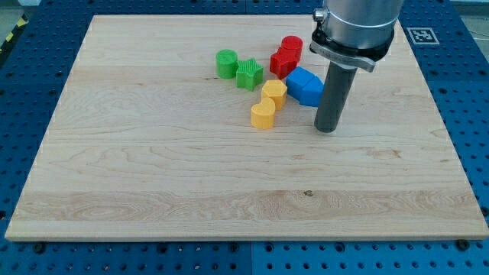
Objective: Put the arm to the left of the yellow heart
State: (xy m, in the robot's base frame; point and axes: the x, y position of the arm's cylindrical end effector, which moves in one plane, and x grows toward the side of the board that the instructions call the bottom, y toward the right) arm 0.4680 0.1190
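The yellow heart point(262, 115) lies near the board's middle, toward the view's top. A yellow hexagon-like block point(274, 93) touches it at its upper right. My tip point(327, 128) rests on the board to the right of the yellow heart, about 85 pixels away, just below and right of the blue blocks point(305, 85). The dark rod rises from the tip to the arm's grey body point(353, 30) at the view's top.
A green cylinder point(226, 63) and a green star point(249, 74) lie left of the yellow blocks. Two red blocks point(286, 56) lie above the blue ones. The wooden board point(153, 168) sits on a blue perforated table.
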